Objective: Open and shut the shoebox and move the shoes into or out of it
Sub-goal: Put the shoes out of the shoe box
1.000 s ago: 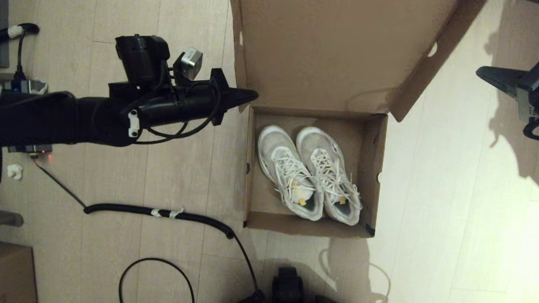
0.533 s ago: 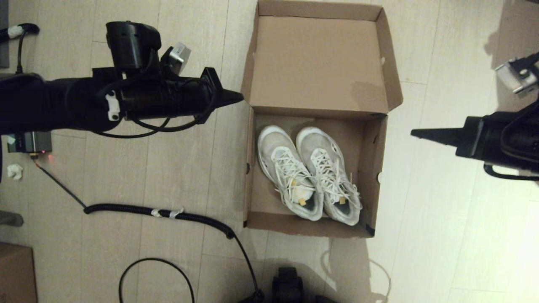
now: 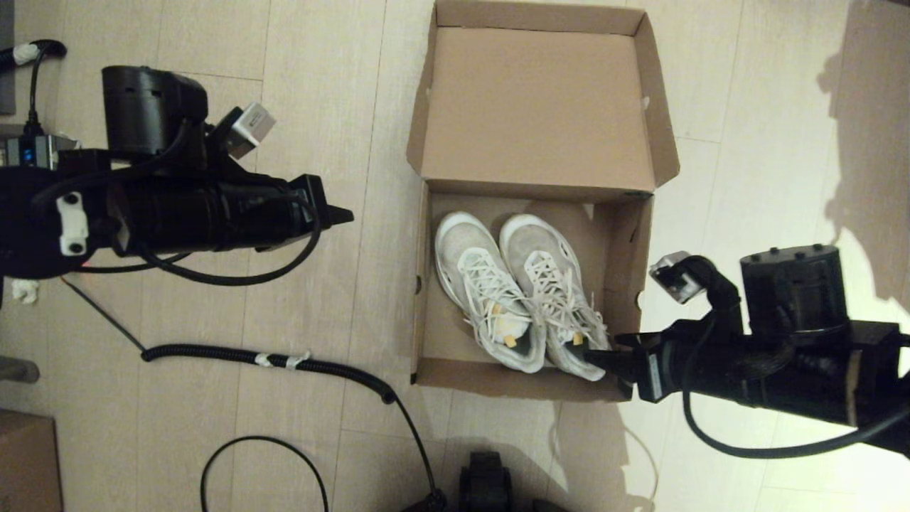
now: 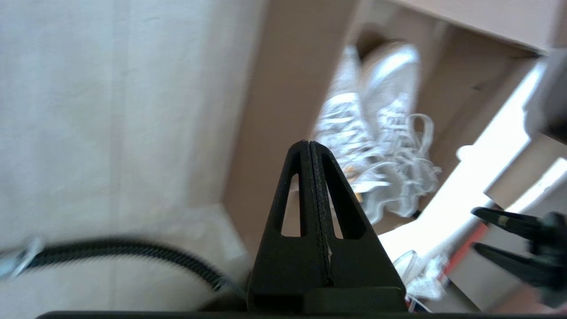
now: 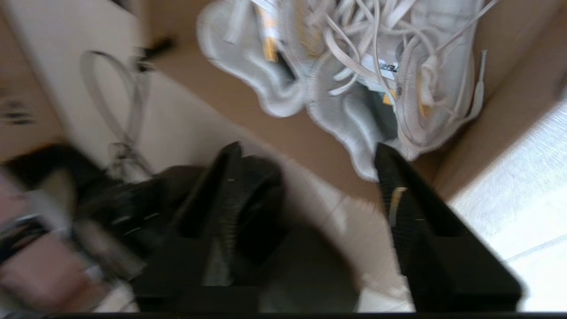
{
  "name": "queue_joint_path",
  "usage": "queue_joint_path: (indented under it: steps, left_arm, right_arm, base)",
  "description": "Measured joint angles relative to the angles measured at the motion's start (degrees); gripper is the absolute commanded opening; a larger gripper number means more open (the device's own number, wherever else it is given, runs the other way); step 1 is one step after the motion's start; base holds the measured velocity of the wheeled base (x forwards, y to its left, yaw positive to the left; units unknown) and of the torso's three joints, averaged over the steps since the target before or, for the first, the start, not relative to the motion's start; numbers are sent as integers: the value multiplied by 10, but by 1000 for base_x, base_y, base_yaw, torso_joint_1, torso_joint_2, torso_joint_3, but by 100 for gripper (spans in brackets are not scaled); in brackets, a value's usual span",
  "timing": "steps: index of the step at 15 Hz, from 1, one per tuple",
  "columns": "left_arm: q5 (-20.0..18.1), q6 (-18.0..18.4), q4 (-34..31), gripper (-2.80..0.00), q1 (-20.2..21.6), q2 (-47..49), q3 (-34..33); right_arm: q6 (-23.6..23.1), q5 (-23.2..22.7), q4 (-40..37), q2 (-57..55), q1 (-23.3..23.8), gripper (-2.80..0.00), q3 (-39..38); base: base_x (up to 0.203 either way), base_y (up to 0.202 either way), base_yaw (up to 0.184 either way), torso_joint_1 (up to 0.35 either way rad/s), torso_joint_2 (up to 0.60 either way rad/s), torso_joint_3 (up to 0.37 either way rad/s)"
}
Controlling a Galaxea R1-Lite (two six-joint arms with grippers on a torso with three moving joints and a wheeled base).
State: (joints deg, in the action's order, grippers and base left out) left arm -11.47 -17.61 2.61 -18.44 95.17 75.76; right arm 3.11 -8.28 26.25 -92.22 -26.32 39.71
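I am seeing the shoebox (image 3: 625, 249) sitting open on the pale plank floor (image 3: 320, 107), its hinged lid (image 3: 537, 107) lying flat beyond the far wall of the box. The cardboard is plain brown, with black tape on the near right corner and a small cut-out in the right wall. The shoes (image 3: 522, 291) are lying inside the shoebox, side by side and touching, toes toward the lid hinge and heels toward the near wall. They are white mesh lace-ups with thick pale soles, loose laces spilling over the tongues, and a small yellow-tan tag showing in each opening.

I am holding the right gripper (image 3: 601, 359) at the near right corner of the shoebox, its tip just over the heel of the right-hand shoe. In the right wrist view its fingers (image 5: 401, 199) are standing spread apart, with the heel of that shoe (image 5: 354, 115) just ahead of the gap; I cannot tell whether they are touching it.

I am keeping the left gripper (image 3: 345, 213) to the left of the shoebox, well clear of its wall, above bare floor. In the left wrist view its fingers (image 4: 316, 195) are pressed together with nothing between them.

A black coiled cable (image 3: 284, 359) is lying on the floor left of the shoebox.
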Motion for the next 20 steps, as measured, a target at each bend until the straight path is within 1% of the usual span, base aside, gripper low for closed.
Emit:
queue_joint_path:
  steps: [3,4,5,7,9,14,15,17,20]
  left_arm:
    - [5,11,25,-280,6,-12,-18]
    - [5,14,26,-280,6,-13,-19]
    - [5,15,26,-280,7,-14,-21]
    - [5,14,27,-280,6,-16,-23]
    - [6,13,27,-280,7,-22,-23]
    - [6,12,39,-280,18,-32,-38]
    - [5,12,48,-280,20,-33,-43]
    - [6,12,59,-280,26,-34,-52]
    - [5,12,63,-280,31,-36,-56]
  right_arm:
    - [-33,51,147,-99,-28,0,-14]
    - [-46,72,181,-129,-40,0,-5]
    - [-56,92,199,-154,-48,0,10]
    - [-71,140,219,-197,-56,0,54]
    - [-87,174,229,-229,-60,0,86]
    - [-91,207,239,-291,-63,0,125]
    - [-91,213,241,-301,-63,-280,133]
    - [-98,231,244,-319,-64,-280,149]
    - [-101,234,244,-330,-63,-280,159]
  base:
    - [0,0,0,0,0,0]
    - [0,0,0,0,0,0]
    - [0,0,0,0,0,0]
    - [0,0,0,0,0,0]
    - [0,0,0,0,0,0]
    - [0,0,0,0,0,0]
    - [0,0,0,0,0,0]
    - [0,0,0,0,0,0]
    - [0,0,0,0,0,0]
